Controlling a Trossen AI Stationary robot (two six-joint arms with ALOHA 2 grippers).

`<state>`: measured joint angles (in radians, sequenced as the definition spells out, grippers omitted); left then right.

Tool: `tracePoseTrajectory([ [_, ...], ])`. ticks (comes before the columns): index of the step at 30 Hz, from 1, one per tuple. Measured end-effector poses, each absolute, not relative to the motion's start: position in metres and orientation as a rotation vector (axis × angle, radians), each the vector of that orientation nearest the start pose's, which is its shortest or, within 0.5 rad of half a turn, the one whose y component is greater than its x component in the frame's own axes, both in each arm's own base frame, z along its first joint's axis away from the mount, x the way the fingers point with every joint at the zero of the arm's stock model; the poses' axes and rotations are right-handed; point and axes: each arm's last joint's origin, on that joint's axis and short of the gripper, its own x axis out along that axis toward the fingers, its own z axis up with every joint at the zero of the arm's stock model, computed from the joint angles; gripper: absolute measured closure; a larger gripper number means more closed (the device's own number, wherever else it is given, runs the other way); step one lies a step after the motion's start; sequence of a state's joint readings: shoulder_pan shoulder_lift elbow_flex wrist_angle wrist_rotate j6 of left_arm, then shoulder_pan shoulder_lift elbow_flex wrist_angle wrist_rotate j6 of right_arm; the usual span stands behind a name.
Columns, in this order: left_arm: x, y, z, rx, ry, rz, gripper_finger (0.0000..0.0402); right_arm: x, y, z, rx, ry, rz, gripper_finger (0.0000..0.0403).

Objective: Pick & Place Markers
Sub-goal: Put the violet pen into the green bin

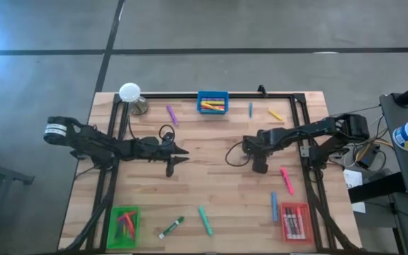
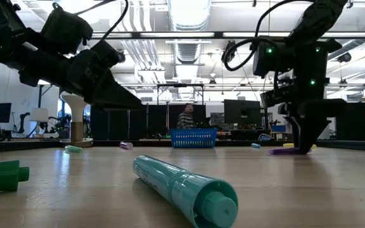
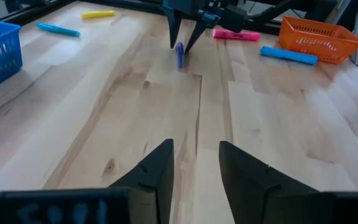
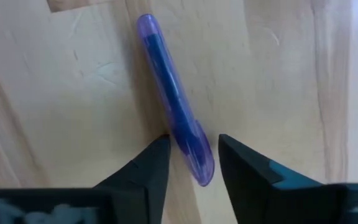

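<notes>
High view: the right gripper (image 1: 259, 167) points down right of centre on the wooden plank table (image 1: 211, 191); the left gripper (image 1: 178, 156), left of centre, is empty with fingers parted. Loose markers lie scattered. A blue tray (image 1: 212, 103) at top centre, a green tray (image 1: 125, 224) at lower left and a red tray (image 1: 295, 221) at lower right each hold markers.

Low view: a smooth teal marker (image 2: 182, 187) lies in the foreground.

Right wrist view: the glossy purple marker (image 4: 174, 102) lies between the part-open fingers, not clamped.
</notes>
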<state>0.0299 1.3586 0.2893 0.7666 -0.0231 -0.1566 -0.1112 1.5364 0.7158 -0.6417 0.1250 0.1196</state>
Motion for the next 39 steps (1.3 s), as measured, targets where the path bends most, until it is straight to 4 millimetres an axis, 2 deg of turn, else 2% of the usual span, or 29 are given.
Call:
tracePoseTrajectory([
  [10,0.227,0.007,0.147,-0.156,0.299,0.076,0.028,0.228,-0.028,0.141,0.161,1.401,-0.299,0.0359],
  [16,0.227,0.007,0.147,-0.156,0.293,0.075,0.028,0.224,-0.025,0.16,0.202,1.257,-0.332,0.0353],
  [21,0.228,0.007,0.152,-0.158,0.24,0.065,0.028,0.229,-0.016,0.17,0.218,0.914,-0.27,0.0349],
  [29,0.231,0.005,0.164,-0.182,0.119,-0.019,0.028,0.238,-0.005,0.166,0.268,0.331,-0.157,0.0352],
  [35,0.232,0.004,0.18,-0.201,-0.028,-0.072,0.028,0.251,0.005,0.17,0.234,0.057,-0.026,0.0351],
  [39,0.238,0.003,0.191,-0.2,-0.077,-0.094,0.028,0.272,0.014,0.173,0.229,-0.015,0.042,0.0351],
])
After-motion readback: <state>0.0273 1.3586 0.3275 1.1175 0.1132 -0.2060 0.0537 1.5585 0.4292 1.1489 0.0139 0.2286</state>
